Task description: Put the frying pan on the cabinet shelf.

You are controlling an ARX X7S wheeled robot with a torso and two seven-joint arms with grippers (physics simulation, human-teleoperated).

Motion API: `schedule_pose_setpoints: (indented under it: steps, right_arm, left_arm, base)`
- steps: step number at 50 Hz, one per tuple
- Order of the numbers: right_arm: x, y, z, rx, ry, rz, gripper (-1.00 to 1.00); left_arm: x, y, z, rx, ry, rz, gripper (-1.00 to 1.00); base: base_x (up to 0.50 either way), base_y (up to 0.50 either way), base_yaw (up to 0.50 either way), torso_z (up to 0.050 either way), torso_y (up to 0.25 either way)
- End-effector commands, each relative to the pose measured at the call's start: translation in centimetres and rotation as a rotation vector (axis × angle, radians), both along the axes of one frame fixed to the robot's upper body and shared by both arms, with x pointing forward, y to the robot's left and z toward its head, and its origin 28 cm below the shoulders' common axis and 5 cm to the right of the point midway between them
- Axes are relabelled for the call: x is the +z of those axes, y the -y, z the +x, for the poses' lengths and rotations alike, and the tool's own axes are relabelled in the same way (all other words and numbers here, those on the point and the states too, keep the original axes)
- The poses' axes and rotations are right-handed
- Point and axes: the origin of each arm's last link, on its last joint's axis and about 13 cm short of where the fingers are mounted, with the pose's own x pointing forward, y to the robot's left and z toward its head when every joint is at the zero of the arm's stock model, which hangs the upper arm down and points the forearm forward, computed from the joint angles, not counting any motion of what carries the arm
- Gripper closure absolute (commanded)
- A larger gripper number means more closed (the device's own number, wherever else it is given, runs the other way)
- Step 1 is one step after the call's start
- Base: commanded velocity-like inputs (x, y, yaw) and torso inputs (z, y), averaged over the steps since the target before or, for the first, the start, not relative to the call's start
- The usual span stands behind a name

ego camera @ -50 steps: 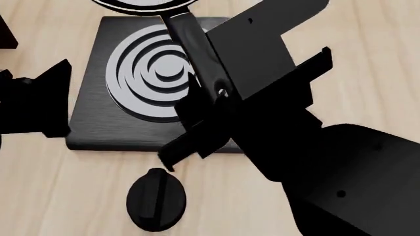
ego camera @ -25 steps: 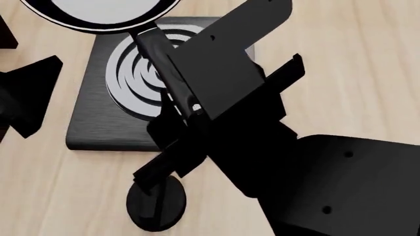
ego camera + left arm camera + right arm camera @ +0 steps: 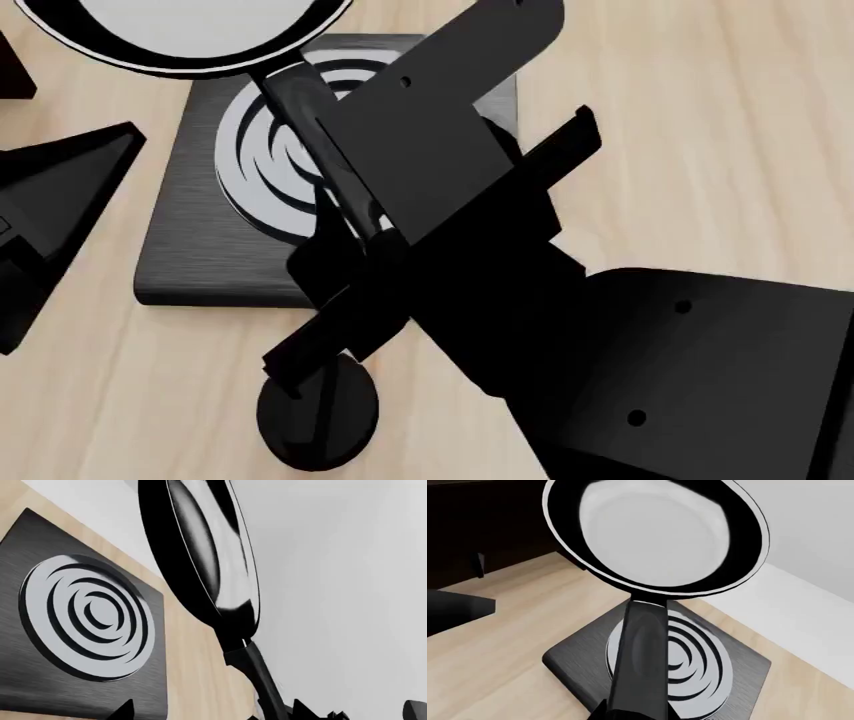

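As the right gripper (image 3: 363, 232) stands: clenched on the long handle (image 3: 639, 670) of the frying pan (image 3: 654, 535), which leaves the jaws pointing straight ahead.
Long axis: handle, then bowl, run in one line away from the claw. In the head view this line slants toward the far left, with the bowl (image 3: 187, 25) at the far end and partly cut by the frame.
Pan's place: in the air, bowl tilted. The left wrist view shows it clear of the hob plate (image 3: 87, 615).
Below the grip: the hob plate (image 3: 194, 215), and nearer the robot the round knob (image 3: 320, 405), both on the pale wooden table (image 3: 694, 130).
Cabinet shelf (image 3: 487, 525): dark boards just beyond the bowl's far rim, to the left side, so the pan already leads toward it.
Left arm (image 3: 54, 200): apart from the pan at the left edge. Whether its claw is released or clenched cannot be told.
Judgement: the carry calls for reaching on along the handle's own line, bowl first.
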Motion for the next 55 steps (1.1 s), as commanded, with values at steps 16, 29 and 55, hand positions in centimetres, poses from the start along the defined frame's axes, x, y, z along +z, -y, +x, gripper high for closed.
schedule_pose_setpoints:
  steps: [16,29,55]
  right_arm:
    - [0.7,0.0,-0.2,-0.021,0.063,0.021,1.00]
    - [0.8,-0.3,-0.3,-0.011,0.068,0.025,1.00]
    - [0.2,-0.5,-1.0,0.024,0.061,0.020,1.00]
  left_arm:
    - [0.6,2.1,1.9,-0.102,-0.010,-0.125,-1.00]
    - [-0.5,3.1,2.2,-0.141,-0.046,-0.120,-1.00]
    - [-0.7,3.4,3.0,-0.144,-0.056,-0.127,-1.00]
  base:
    - [0.00,0.00,0.00,0.001,0.000]
    - [0.00,0.00,0.00,0.001,-0.001]
    - [0.00,0.00,0.00,0.000,0.000]
